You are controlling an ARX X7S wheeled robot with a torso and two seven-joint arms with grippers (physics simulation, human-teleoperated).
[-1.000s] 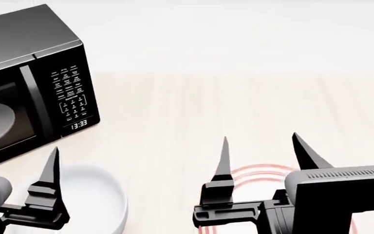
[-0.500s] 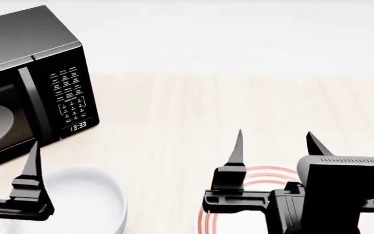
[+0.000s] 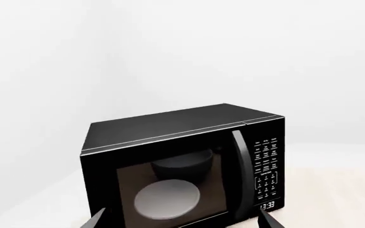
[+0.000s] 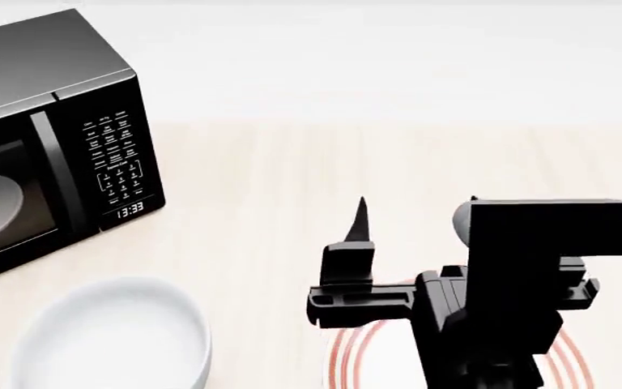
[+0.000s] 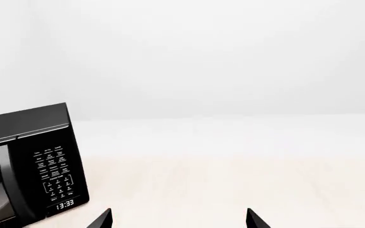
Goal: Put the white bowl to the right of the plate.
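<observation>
A: Where does the white bowl (image 4: 111, 336) sit relative to the microwave (image 4: 46, 138)?

B: Just in front of the microwave, on the pale wood-grain table (image 4: 289, 186), close to its door but apart from it. It is a deep round bowl, glossy, with thick smooth walls and a plain rim.

A: And the plate (image 4: 359, 352)?

B: Farther from the microwave than the bowl, well off to the keypad side of it. It is flat and white, and its thin red rings show as arcs on either side of the right arm, which covers its middle. Bowl and plate lie apart with bare table between them.

A: What is the right gripper (image 4: 414, 219) doing?

B: It hangs above the plate, matte black and angular. Its two pointed fingers stand spread; in the right wrist view the tips (image 5: 103, 218) are wide apart with nothing between them.

A: The left gripper (image 3: 179, 221)?

B: It is barely visible in the head view. In the left wrist view only two slim black tips show, set far apart, holding nothing, pointed at the microwave.

A: Describe the microwave.

B: A boxy black case with a sheen, a tall curved handle, a keypad of small white legends and a clock reading 13:33. Through the dark glass door shows a pale round tray (image 3: 167, 202), and a dim bowl shape on the glass above it.
</observation>
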